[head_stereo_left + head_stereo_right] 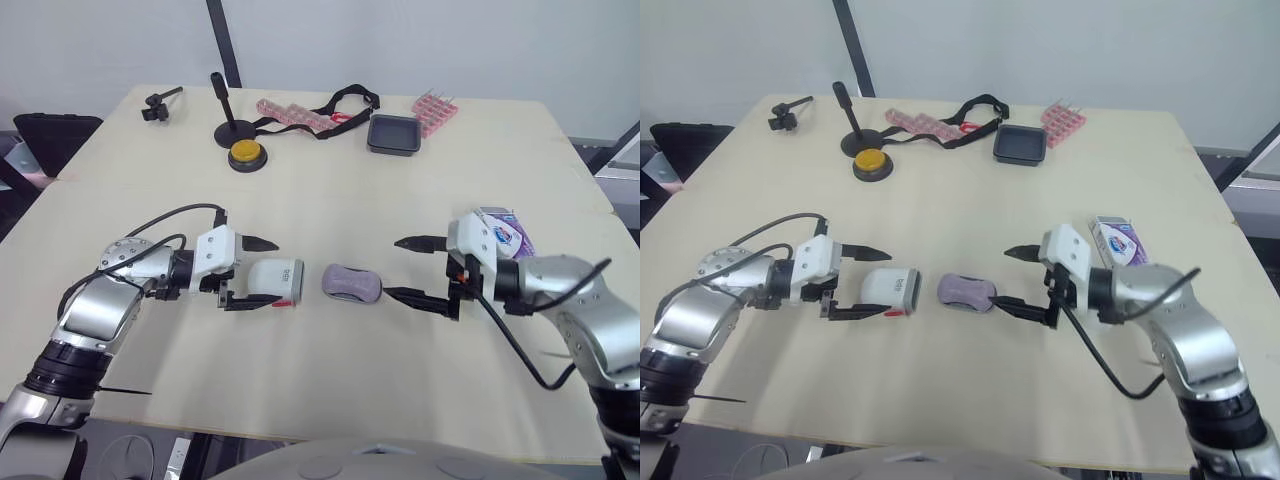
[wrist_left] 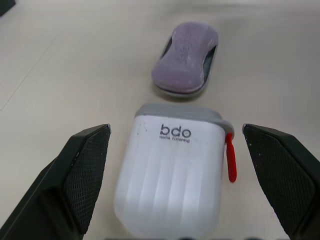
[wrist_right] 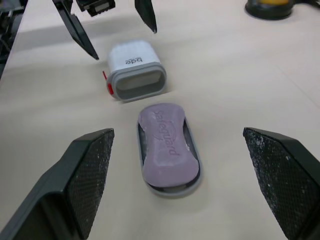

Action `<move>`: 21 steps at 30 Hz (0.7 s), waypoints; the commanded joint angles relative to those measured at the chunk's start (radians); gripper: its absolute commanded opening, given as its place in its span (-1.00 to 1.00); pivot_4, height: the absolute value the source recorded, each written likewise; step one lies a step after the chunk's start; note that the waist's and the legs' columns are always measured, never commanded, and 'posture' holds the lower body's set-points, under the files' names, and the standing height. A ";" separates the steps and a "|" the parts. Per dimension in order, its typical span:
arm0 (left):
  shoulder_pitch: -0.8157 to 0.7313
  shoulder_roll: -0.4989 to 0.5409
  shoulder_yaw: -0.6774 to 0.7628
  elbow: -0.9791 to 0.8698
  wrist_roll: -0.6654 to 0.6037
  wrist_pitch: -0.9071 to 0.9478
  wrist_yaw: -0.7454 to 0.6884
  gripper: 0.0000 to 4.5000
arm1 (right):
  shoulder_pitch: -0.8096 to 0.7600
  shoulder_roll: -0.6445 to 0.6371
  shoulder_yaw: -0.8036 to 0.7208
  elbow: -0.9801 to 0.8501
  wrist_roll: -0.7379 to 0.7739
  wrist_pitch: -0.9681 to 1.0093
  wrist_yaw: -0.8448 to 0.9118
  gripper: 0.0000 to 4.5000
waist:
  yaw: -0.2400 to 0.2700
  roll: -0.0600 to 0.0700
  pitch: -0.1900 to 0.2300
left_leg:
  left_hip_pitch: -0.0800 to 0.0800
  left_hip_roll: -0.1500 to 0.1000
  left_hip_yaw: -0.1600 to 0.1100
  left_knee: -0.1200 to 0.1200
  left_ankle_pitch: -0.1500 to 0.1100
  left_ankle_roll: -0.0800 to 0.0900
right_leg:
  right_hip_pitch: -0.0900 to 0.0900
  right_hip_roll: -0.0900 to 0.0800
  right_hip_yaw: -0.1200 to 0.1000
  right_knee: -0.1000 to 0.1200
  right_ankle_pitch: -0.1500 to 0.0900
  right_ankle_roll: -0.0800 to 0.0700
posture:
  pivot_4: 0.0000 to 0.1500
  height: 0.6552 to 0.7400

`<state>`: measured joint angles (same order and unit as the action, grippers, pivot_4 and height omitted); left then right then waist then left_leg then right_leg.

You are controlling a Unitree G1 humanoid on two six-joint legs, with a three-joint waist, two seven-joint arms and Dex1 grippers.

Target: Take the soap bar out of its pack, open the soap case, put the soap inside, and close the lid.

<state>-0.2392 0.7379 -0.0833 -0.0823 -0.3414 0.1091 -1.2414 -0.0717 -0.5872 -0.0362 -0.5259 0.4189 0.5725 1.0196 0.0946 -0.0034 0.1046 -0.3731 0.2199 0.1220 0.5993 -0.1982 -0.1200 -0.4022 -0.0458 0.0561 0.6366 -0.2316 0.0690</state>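
Note:
A purple soap bar [image 1: 352, 283] lies on the grey inner tray [image 3: 192, 162] of the soap case at the table's front middle. The white case cover [image 1: 275, 280], with a red strap [image 2: 230, 159], lies on its side just left of it, its open mouth facing the soap. My left gripper [image 1: 268, 273] is open, one finger on each side of the cover and a gap to each. My right gripper [image 1: 393, 268] is open just right of the soap, holding nothing. The soap pack [image 1: 505, 232] lies behind the right wrist.
At the far side stand a black tray [image 1: 393, 133], a yellow button [image 1: 246, 153], a black stand [image 1: 228, 110], pink strips [image 1: 293, 114], a black strap [image 1: 350, 97] and a small black clamp [image 1: 158, 104]. A black chair [image 1: 50, 135] is off the table's left edge.

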 commanded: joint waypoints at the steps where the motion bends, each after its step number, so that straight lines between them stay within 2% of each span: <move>1: -0.023 -0.004 0.040 0.027 -0.036 0.001 -0.008 1.00 | 0.044 0.007 -0.020 -0.017 0.031 -0.084 -0.003 0.98 | -0.007 0.000 0.000 | 0.000 0.000 0.000 0.000 0.000 0.000 | 0.000 0.000 0.000 0.000 0.000 0.000 | 1.00 0.99; 9: -0.086 0.005 0.047 0.102 -0.061 0.006 -0.076 1.00 | 0.042 -0.016 -0.029 -0.022 0.135 -0.074 0.013 0.98 | -0.013 0.000 0.000 | 0.000 0.000 0.000 0.000 0.000 0.001 | 0.000 0.000 0.000 -0.001 0.000 0.000 | 1.00 0.99; 14: -0.092 0.022 0.067 0.153 -0.071 -0.004 -0.121 1.00 | -0.016 0.033 -0.042 -0.051 0.256 -0.051 -0.028 0.98 | -0.017 0.000 0.000 | 0.000 0.000 0.000 0.000 0.000 0.001 | 0.000 0.000 0.000 -0.001 0.000 0.000 | 1.00 0.99; 21: -0.092 0.048 0.050 0.187 -0.052 -0.023 -0.172 1.00 | -0.022 0.023 0.087 0.002 0.105 -0.159 -0.030 0.98 | -0.009 0.000 0.000 | 0.001 -0.001 -0.001 0.000 0.000 0.001 | 0.000 -0.001 -0.002 -0.002 0.000 0.000 | 1.00 0.99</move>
<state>-0.3195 0.7758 -0.0505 0.1046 -0.3966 0.1083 -1.4007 -0.0900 -0.5533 0.0374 -0.5203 0.5577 0.4572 0.9880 0.0855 -0.0037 0.1045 -0.3726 0.2193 0.1214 0.5991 -0.1979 -0.1194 -0.4022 -0.0467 0.0543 0.6348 -0.2314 0.0692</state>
